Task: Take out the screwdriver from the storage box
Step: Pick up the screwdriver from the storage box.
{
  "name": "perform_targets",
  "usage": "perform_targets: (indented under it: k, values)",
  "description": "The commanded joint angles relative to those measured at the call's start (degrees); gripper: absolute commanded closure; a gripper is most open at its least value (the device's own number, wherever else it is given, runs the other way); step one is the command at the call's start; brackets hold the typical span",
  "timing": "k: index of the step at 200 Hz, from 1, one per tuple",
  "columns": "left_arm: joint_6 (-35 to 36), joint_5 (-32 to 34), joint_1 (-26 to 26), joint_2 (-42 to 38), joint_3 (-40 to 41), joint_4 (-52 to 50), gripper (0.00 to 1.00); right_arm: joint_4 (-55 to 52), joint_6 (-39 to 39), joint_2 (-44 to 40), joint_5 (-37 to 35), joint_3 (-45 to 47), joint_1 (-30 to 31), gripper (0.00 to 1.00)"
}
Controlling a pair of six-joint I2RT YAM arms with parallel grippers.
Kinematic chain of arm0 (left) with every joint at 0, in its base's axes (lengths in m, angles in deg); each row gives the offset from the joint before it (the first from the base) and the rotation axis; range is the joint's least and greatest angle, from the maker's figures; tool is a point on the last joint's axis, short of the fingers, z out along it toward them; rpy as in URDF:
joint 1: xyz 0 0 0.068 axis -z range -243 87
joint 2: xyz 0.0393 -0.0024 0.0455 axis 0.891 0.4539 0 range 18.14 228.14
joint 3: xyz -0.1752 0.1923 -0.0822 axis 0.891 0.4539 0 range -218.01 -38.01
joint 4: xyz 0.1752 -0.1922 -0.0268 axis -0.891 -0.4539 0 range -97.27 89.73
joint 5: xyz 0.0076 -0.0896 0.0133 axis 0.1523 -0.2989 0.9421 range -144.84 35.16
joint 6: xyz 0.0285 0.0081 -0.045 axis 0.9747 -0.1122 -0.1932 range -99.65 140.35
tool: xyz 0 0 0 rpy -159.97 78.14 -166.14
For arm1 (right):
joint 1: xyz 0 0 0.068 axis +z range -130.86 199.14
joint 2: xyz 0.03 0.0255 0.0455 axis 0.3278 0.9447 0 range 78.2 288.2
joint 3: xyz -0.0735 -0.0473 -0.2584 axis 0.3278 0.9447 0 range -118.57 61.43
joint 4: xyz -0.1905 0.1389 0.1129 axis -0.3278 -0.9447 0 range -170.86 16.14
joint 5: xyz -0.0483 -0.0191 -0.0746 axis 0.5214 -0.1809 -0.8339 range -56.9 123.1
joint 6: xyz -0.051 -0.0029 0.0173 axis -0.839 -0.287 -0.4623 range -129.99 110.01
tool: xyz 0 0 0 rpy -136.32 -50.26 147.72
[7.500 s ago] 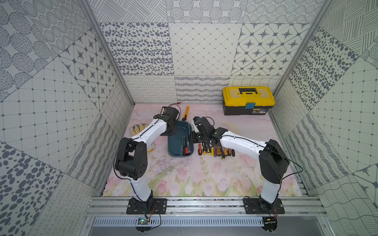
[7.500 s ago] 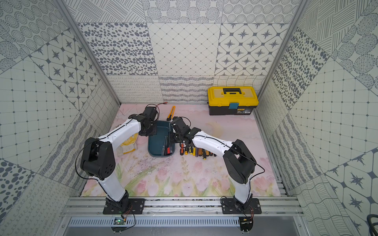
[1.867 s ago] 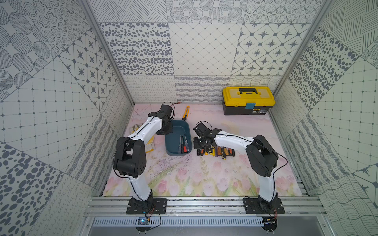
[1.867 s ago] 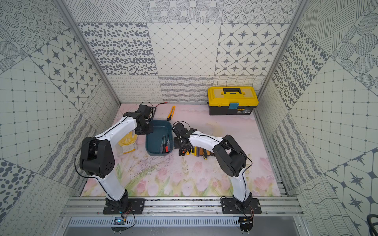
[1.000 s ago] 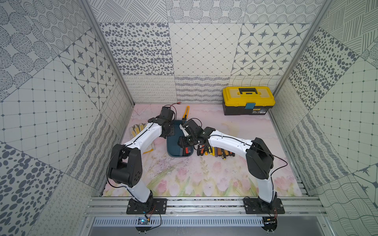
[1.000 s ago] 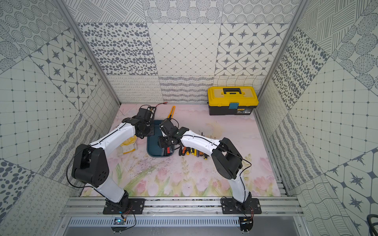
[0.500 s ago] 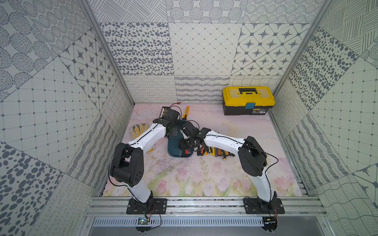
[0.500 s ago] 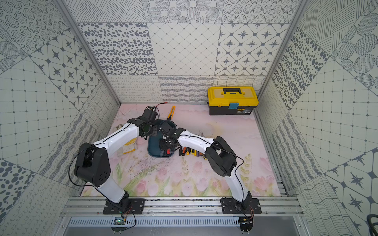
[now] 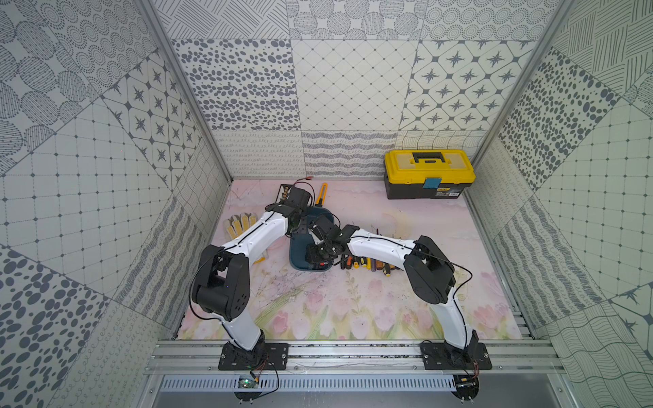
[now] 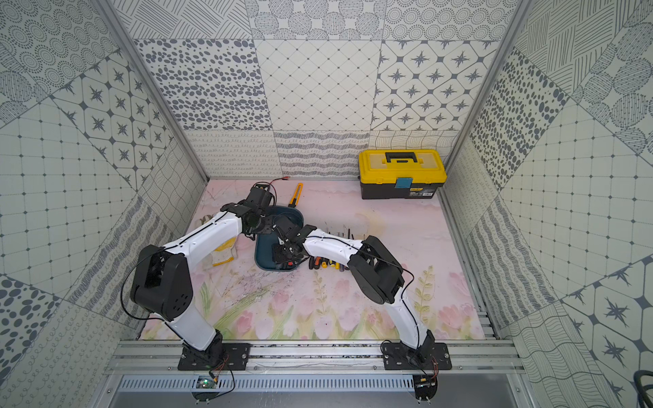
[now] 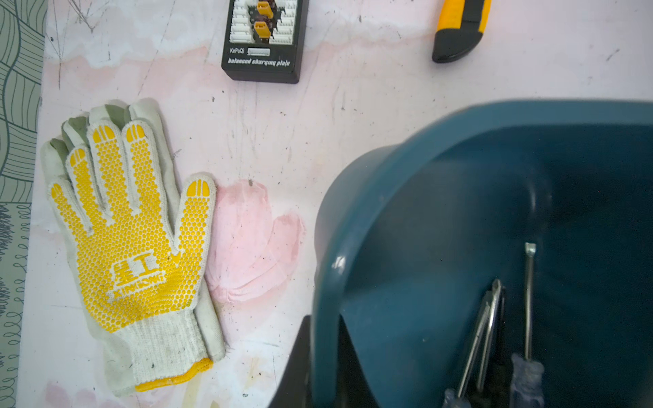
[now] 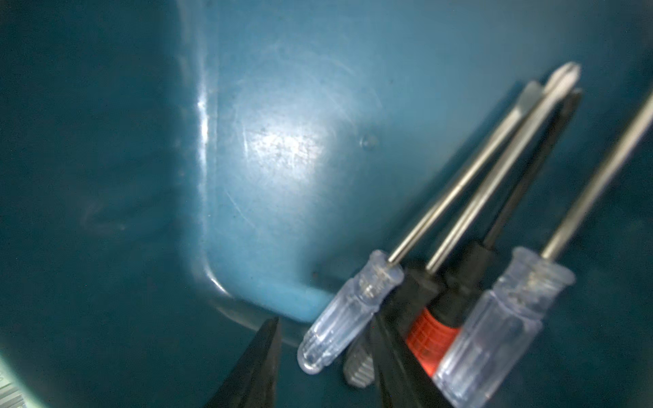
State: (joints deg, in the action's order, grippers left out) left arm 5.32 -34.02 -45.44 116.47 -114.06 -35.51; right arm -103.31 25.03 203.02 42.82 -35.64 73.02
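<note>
While the left gripper [image 11: 323, 367] clamps the storage box [image 11: 353, 197] rim, the right gripper [image 12: 328, 360] hangs inside it with jaws apart around a clear-handled screwdriver [image 12: 348, 312], beside other screwdrivers [image 12: 491, 318].

Readable text, left wrist view. A black charging board [image 11: 262, 40] lying on the bench carries a small "KePaQi" mark and, below it, the line "balanced charging plate" in pale lettering. The palm of a white knit work glove [image 11: 130, 243] with yellow grip dots bears two Chinese characters, of which the second reads "工", above Latin letters that look like "XINGONG". The yellow-lidded toolbox [image 9: 428, 173] shows a yellow label too small to read.
</note>
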Motion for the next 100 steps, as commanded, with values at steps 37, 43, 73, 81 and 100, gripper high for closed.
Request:
perform_targets:
  k: [37,43,73,81,100]
  values:
    - [-1.1,0.0,0.3,0.5,-1.2,-0.2,1.00,-1.5,4.1,5.5,-0.4,-2.3,0.3,0.58]
    - [-1.2,-0.2,0.3,0.5,-1.3,-0.3,1.00,-1.5,4.3,5.5,-0.4,-2.2,0.3,0.59]
    - [-1.4,-0.6,0.3,0.0,-1.3,-0.3,1.00,-1.5,4.3,6.0,-1.7,-2.6,0.3,0.63]
    - [-1.4,-0.6,0.2,-0.1,-1.2,-0.2,1.00,-1.5,4.2,6.1,-2.0,-2.7,0.2,0.65]
    - [-1.5,-1.0,0.1,-0.2,-1.5,-0.5,1.00,-1.4,3.8,5.8,-2.2,-2.7,0.3,0.70]
